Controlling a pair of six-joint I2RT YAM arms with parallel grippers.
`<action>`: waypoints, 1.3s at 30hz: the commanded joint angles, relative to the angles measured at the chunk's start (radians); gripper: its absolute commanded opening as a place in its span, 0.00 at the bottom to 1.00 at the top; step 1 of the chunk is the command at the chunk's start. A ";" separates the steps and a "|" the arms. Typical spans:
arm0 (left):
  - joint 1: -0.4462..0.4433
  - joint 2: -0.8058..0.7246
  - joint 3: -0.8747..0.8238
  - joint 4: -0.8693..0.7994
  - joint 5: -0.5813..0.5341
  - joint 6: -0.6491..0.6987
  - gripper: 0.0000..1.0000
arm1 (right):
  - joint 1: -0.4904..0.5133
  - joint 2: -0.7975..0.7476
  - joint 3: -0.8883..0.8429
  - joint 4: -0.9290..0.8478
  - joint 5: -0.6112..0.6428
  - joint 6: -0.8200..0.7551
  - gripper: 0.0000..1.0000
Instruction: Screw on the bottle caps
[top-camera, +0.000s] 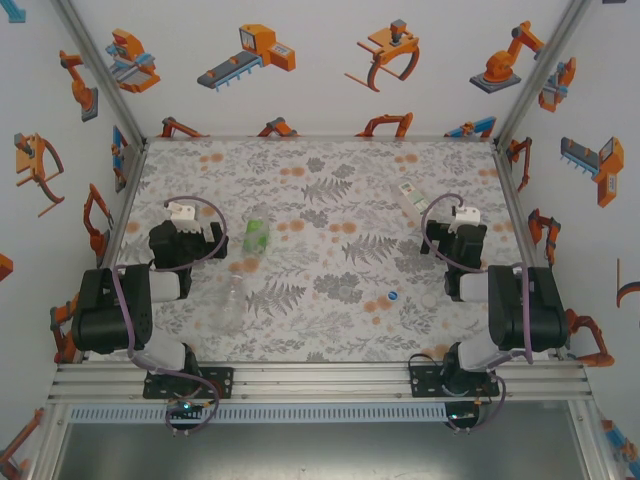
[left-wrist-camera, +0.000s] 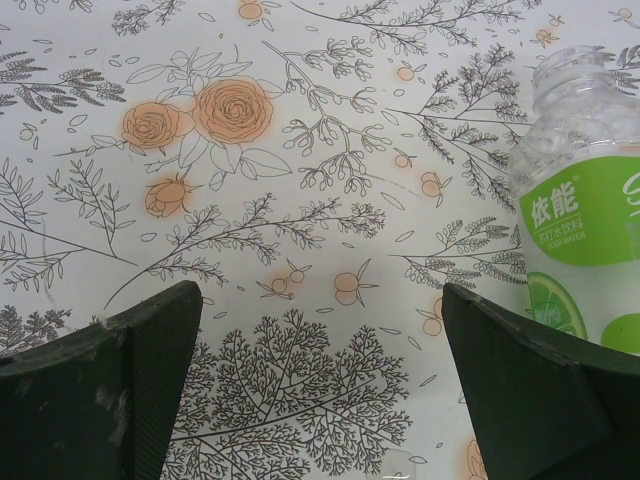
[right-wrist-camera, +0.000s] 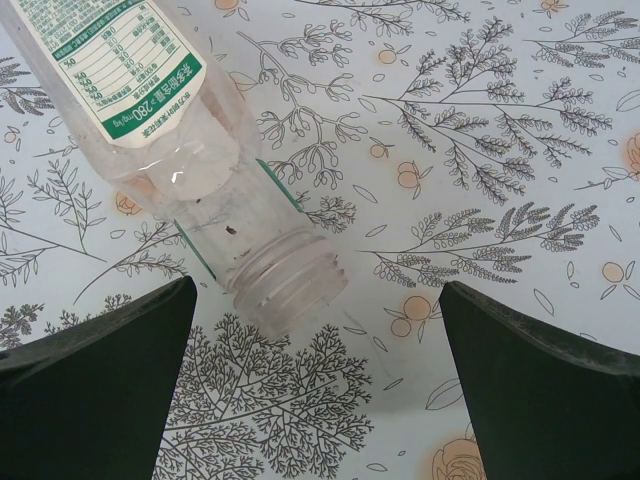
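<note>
The green-label bottle (top-camera: 257, 235) lies on the table right of my left gripper (top-camera: 188, 238); in the left wrist view this bottle (left-wrist-camera: 585, 200) shows an uncapped neck, off to the right of my open left gripper (left-wrist-camera: 320, 400). A clear plain bottle lies just near of it. The plain bottle (top-camera: 233, 300) lies closer to the left arm. The slim white-label bottle (top-camera: 410, 195) lies beyond my right gripper (top-camera: 455, 238); its bare threaded neck (right-wrist-camera: 285, 285) points toward my open, empty right gripper (right-wrist-camera: 315, 390). The blue cap (top-camera: 393, 296) sits alone at centre right.
A floral cloth (top-camera: 330, 180) covers the table. White walls with robot pictures stand on three sides, with metal posts (top-camera: 100, 80) at the back corners. A metal rail (top-camera: 320, 380) runs along the near edge by the arm bases.
</note>
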 joint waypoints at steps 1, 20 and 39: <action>0.002 -0.006 -0.004 0.032 0.017 0.004 0.97 | -0.004 0.007 0.030 0.009 -0.008 -0.014 0.99; 0.003 -0.006 -0.003 0.031 0.014 0.003 0.97 | -0.005 0.007 0.032 0.005 -0.008 -0.013 0.99; -0.038 -0.199 0.103 -0.351 -0.242 -0.037 0.97 | -0.004 -0.221 0.166 -0.427 0.044 -0.019 0.99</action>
